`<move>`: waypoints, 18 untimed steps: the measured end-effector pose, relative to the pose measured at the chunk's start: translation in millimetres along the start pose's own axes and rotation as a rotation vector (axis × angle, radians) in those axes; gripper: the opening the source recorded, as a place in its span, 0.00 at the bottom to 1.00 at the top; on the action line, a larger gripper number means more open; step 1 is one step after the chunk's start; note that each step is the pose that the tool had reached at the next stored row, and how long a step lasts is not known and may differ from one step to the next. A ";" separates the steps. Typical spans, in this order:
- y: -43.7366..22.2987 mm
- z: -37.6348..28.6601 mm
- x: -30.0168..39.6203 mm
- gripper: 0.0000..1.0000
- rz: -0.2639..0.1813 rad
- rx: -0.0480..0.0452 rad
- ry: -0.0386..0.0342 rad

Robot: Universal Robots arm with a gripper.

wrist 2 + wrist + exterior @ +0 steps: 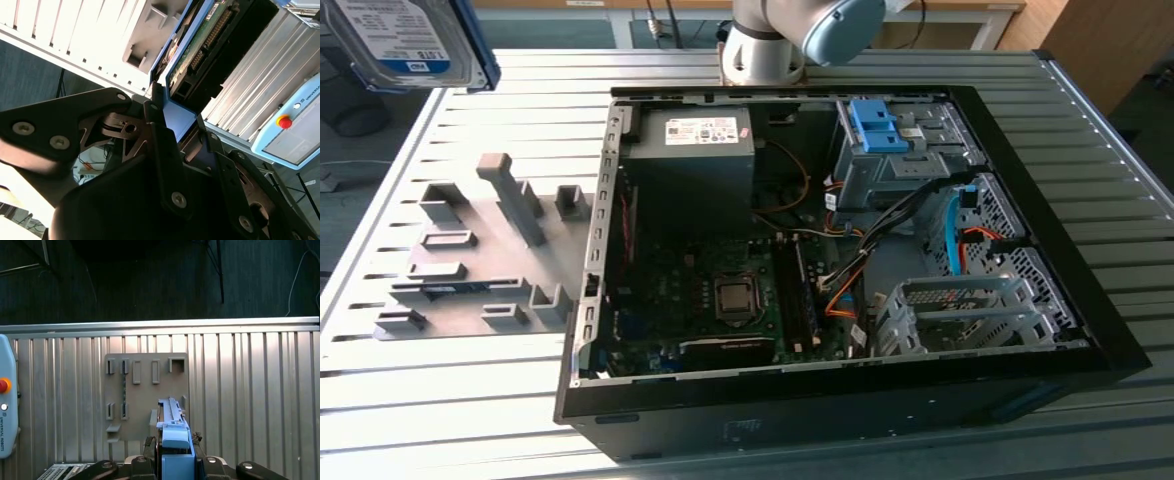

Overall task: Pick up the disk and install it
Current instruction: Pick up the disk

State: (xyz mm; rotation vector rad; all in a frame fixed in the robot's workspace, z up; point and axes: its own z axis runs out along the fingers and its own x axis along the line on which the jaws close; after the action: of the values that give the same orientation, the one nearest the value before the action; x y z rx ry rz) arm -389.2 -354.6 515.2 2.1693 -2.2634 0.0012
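Aloft, one disk (394, 40) in the grip of the end effector (175, 117), clear of one computer case (881, 405).

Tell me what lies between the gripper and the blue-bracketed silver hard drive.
Nothing: in the second wrist view the gripper clamps the silver hard drive by its blue bracket.

Bright light falls on a ribbed metal table (454, 420), with wooden furniture (1101, 45) beside it and dark floor (125, 280) beyond its edge.
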 end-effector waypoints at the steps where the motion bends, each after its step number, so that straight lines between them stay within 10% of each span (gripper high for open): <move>1: -1.4 0.0 0.0 0.36 0.000 0.0000 0.0000; 18: -21.2 0.0 0.0 0.36 0.000 0.0000 0.0000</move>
State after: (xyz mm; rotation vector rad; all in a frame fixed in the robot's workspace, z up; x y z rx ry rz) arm -368.1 -355.6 515.2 2.1693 -2.2635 0.0012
